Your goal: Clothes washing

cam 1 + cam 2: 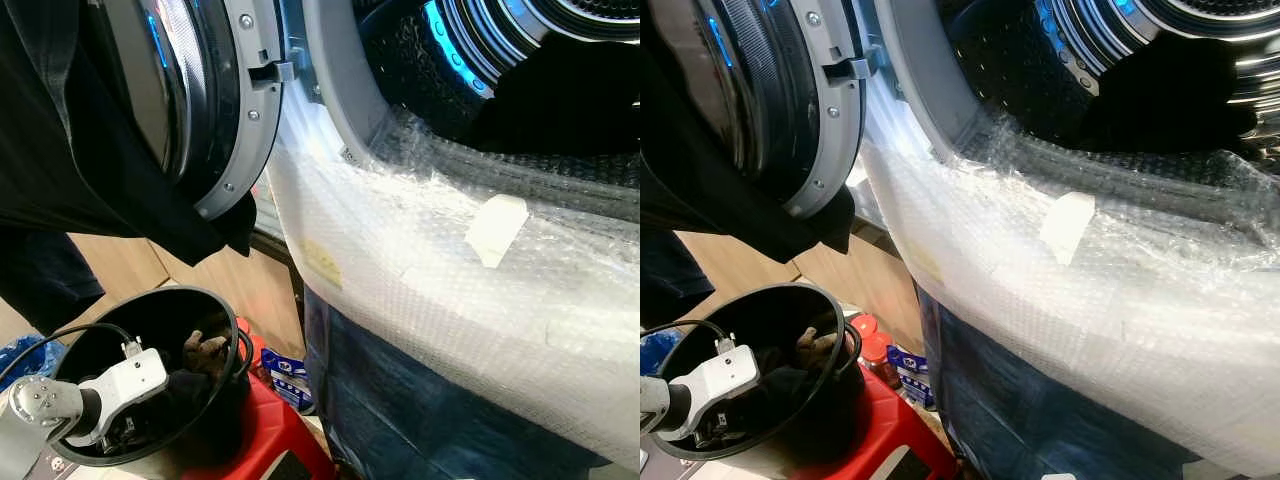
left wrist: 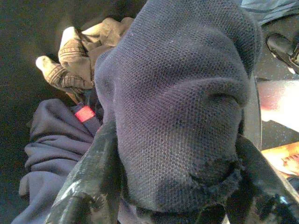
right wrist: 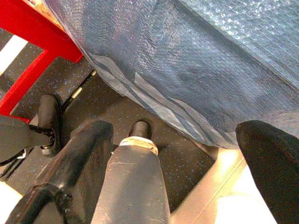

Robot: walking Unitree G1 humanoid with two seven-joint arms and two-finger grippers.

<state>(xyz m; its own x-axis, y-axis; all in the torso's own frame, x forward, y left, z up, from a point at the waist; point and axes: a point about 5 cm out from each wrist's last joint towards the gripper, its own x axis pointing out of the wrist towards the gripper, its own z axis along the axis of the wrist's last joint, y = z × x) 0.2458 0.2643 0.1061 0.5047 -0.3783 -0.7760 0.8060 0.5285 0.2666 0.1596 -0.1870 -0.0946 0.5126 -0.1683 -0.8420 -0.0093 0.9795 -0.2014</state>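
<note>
Left wrist view: left gripper (image 2: 175, 186) is clamped on a dark blue knit garment (image 2: 182, 102), one black finger on each side of the bunched fabric. Behind it, more dark blue cloth with a red tag (image 2: 85, 113) and a tan striped piece (image 2: 74, 60).

Head views: left arm (image 1: 110, 390) sits lower left of frame, reaching into a black round bucket (image 1: 215, 300) that holds the clothes. Bucket stands on a red stool (image 1: 270, 440).

Washer: door (image 1: 230, 110) swung open, upper left; a black cloth (image 1: 60, 130) hangs over it. Drum opening (image 1: 500, 60) upper right, lit blue at the rim. Front of the machine is wrapped in bubble wrap (image 1: 430, 280), with a tape patch (image 1: 497, 228) on it. Blue film (image 1: 420, 420) covers the lower panel.

Right wrist view: right gripper (image 3: 175, 163) hangs low, fingers spread apart, nothing between them; dark speckled floor (image 3: 182, 158) and the blue film below it.
</note>
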